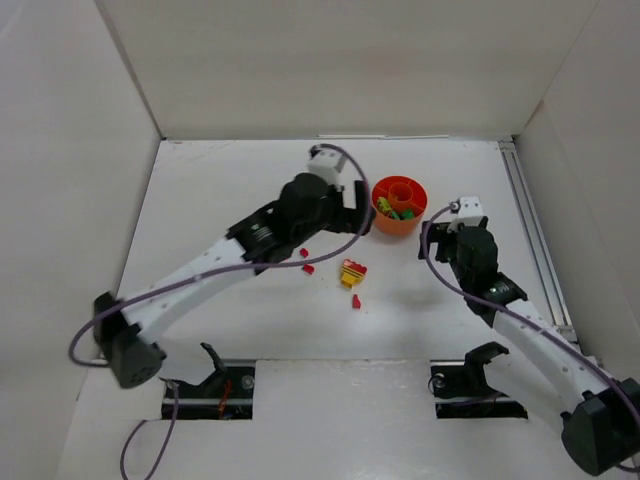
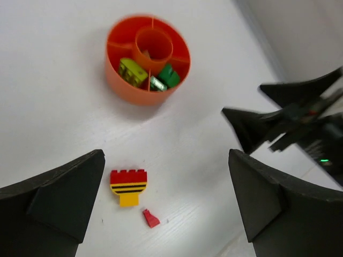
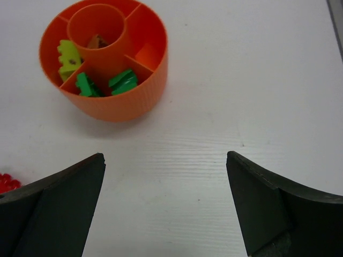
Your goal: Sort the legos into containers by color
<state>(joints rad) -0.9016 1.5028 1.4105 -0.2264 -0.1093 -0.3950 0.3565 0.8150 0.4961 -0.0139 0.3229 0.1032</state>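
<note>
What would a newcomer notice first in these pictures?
The round orange plastic bowl with inner dividers stands out first, at the far side of the white table, right of centre. Green plastic bricks lie in one compartment and a lime-yellow plastic brick in the next one. Nearer the arm bases, a red-and-yellow stack of bricks rests on the table, small red pieces beside it.

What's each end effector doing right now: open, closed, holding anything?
Left end effector: open, holding nothing.
Right end effector: open, holding nothing.
</note>
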